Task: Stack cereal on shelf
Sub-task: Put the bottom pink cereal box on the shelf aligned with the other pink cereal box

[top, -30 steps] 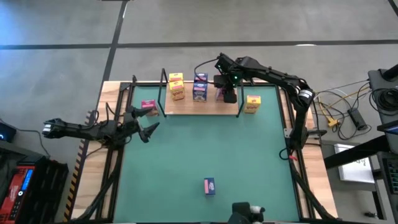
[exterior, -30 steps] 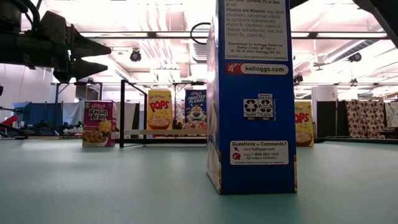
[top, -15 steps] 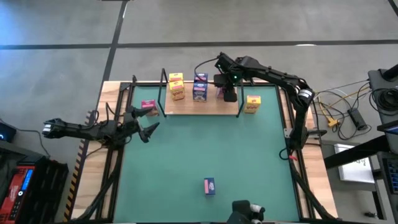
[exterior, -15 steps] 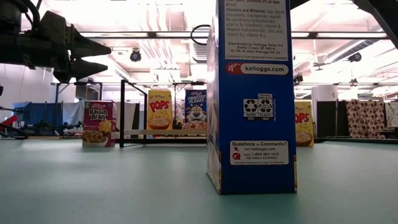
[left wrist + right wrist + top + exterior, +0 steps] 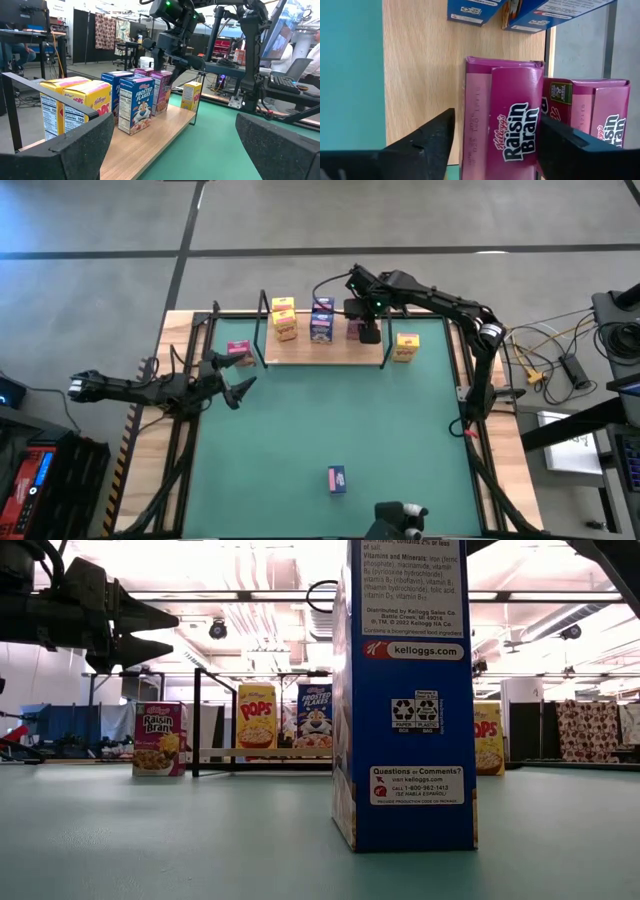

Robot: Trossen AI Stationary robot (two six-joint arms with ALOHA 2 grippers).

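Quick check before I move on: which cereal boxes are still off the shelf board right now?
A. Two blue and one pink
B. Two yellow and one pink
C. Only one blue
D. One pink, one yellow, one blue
D. In the high view a pink box stands left of the shelf, a yellow box right of it, and a blue box sits alone on the green mat near the front edge.

Three yellow boxes (image 5: 406, 347), three blue boxes (image 5: 337, 479), three pink boxes (image 5: 239, 352), one shelf (image 5: 345, 353)
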